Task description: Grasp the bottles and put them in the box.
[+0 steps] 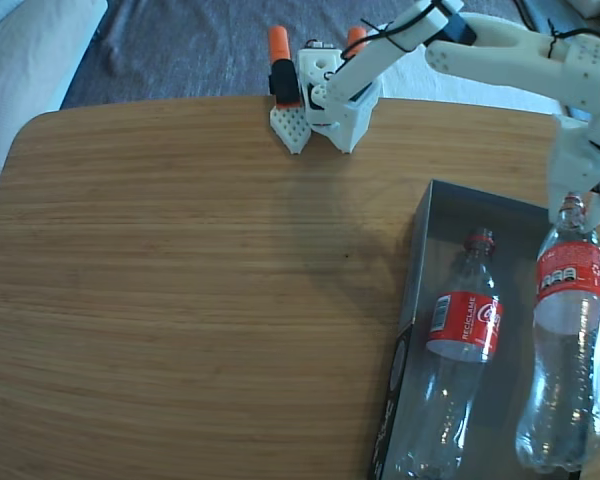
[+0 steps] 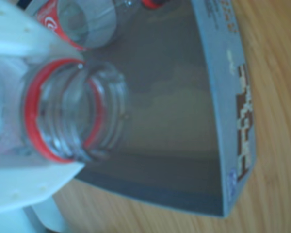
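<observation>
While one Coca-Cola bottle (image 1: pixel 460 345) already lies inside the cardboard box (image 1: pixel 420 260) at the lower right of the fixed view, neck toward the top of the frame, the second bottle (image 1: pixel 568 350) is held by its neck in the gripper (image 1: pixel 572 205) at the right edge. Gripper is closed on that bottle at the red neck ring (image 2: pixel 36 131); in the wrist view white jaw plates sit above and below the open mouth, which fills the left of the frame. Bottle looks nearly flat, body stretched lengthwise over the right side of the box; whether its base touches the dark grey floor (image 2: pixel 165 121) can't be told.

Holding at the neck makes sense: narrow there, and the ring likely stops it slipping through. Holding it beside the first bottle, not over it, leaves a free lane to lay it down. Box lying lengthwise down the frame matches the bottle length.

Arm base (image 1: pixel 325 90) sits at top centre on the wooden table (image 1: pixel 180 300). Judged: second bottle in placement phase, release not yet done. Risk: bottle tips outside the right wall, which is cut off by the frame.
</observation>
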